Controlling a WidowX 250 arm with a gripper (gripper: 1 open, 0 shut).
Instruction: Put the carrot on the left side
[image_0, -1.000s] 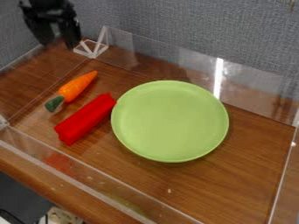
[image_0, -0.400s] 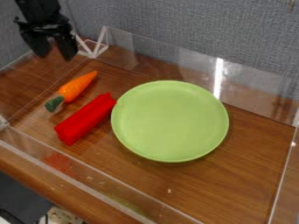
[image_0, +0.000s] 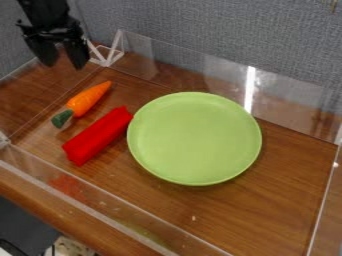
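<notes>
The carrot (image_0: 84, 101) is a small orange toy with a dark green stem end. It lies on the wooden table (image_0: 287, 190) at the left, pointing up and to the right. My gripper (image_0: 63, 54) hangs at the back left corner, above and behind the carrot and well apart from it. Its black fingers (image_0: 46, 50) stand open with nothing between them.
A longer red block (image_0: 98, 134) lies just in front of the carrot. To its right sits a light green plate (image_0: 195, 136). Clear plastic walls (image_0: 227, 75) fence the table. A small corner brace (image_0: 110, 50) sits at the back left by the gripper.
The gripper came down and a little left from the top corner early in the second. Since then it has held still. The carrot, block and plate have not moved.
</notes>
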